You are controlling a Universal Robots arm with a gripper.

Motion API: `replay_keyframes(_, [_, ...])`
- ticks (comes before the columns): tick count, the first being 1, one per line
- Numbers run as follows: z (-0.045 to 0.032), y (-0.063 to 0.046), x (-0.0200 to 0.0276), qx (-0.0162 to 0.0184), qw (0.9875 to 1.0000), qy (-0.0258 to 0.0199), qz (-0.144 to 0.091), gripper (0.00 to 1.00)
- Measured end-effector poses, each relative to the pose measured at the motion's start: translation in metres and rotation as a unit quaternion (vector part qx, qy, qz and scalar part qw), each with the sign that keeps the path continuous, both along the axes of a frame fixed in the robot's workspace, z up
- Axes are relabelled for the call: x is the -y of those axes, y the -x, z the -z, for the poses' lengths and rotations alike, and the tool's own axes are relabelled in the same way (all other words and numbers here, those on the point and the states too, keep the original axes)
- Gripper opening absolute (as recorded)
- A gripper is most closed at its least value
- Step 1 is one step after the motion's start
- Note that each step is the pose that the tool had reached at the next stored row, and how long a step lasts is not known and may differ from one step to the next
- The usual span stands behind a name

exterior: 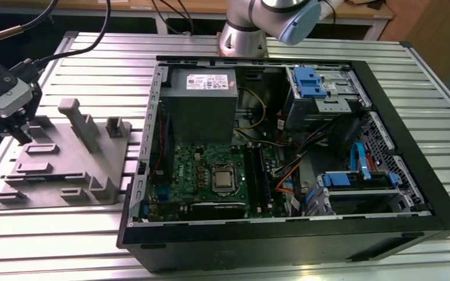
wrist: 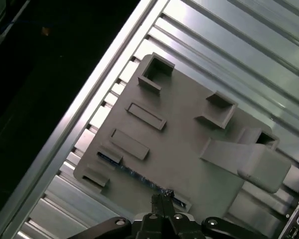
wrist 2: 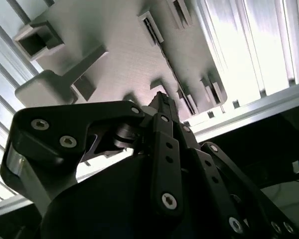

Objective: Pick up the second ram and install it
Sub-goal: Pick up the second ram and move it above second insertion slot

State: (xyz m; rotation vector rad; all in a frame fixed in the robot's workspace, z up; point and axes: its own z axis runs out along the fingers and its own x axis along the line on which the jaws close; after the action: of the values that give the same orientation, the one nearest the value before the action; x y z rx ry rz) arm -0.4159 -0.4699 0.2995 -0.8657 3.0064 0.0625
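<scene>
While I am holding the arm over the grey tray (wrist: 189,144), the claw (wrist: 162,197) is shut on nothing above the memory stick (wrist: 132,172), its two black tips closed together over the thin board. The stick is standing on edge in a narrow slot along the tray's rim, running out to one side of the claw. I am judging that the slot is propping it upright so the tips can meet its flat faces. It is looking dark, bluish, slim and straight. The tray is looking like matt moulded plastic, with square pockets and a tall blunt post (exterior: 77,123) beyond the claw. Well apart from the claw, the open computer case (exterior: 287,249) is lying on its side on the ribbed metal table (exterior: 209,44), so its green board (exterior: 201,170) is facing upward.
</scene>
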Motion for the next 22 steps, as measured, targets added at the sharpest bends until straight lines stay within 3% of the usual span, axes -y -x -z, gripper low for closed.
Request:
replay_keyframes(6, [0.0004, 0.0003, -0.0001, 0.0, 0.999, 0.0, -0.045, 0.11])
replay_keyframes(11, [0.0015, 0.0003, -0.0001, 0.0, 0.9961, 0.0, -0.088, 0.11])
replay_keyframes(17, [0.0034, 0.0003, 0.0, 0.0, 0.9899, 0.0, -0.142, 0.11])
replay_keyframes(22, [0.0047, 0.0003, 0.0, 0.0, 0.9824, 0.0, -0.187, 0.11])
